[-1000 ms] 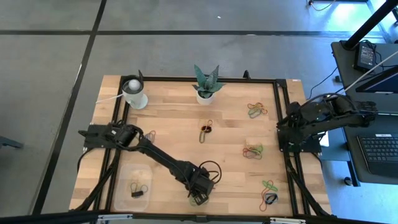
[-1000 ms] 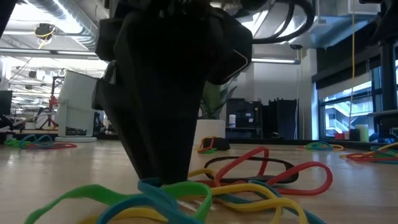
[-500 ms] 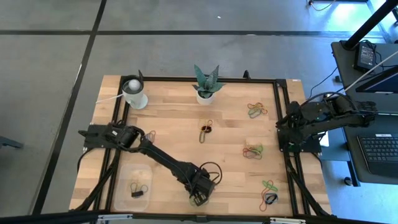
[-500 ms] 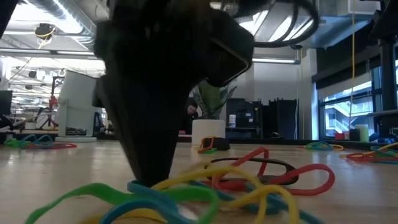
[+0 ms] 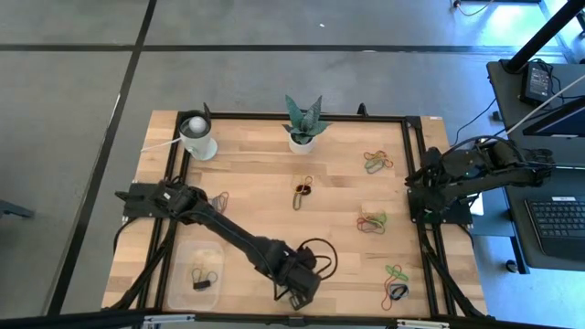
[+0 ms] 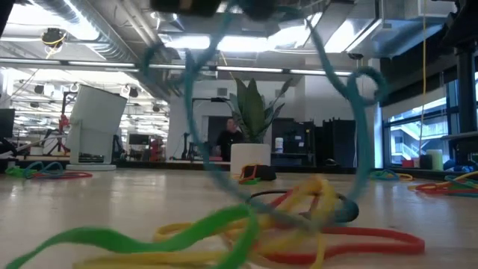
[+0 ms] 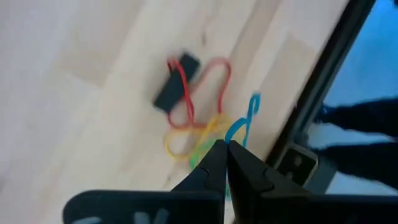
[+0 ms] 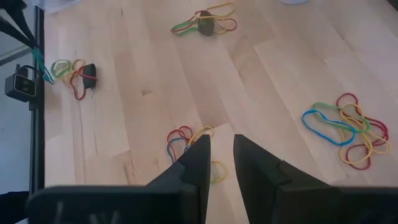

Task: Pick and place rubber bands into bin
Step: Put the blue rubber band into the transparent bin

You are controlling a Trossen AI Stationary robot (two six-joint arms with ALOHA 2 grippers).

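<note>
Wooden table [image 5: 256, 196], left gripper [image 7: 226, 148] jaws clamped on blue rubber band [image 7: 242, 121].

A white cup [image 5: 198, 137] and potted plant [image 5: 303, 123] stand near the table's [image 5: 256, 196] far edge.

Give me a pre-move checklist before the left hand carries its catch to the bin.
1. Left hand shut on the blue rubber band: ok.
2. Band free of the pile: cannot tell; its loop hangs down among the other bands.
3. Room in the bin: ok, only a few items inside.
4. Way from hand to bin over bare wood: ok.
5. Right hand waiting at the table's right edge, out of the way: ok.
</note>
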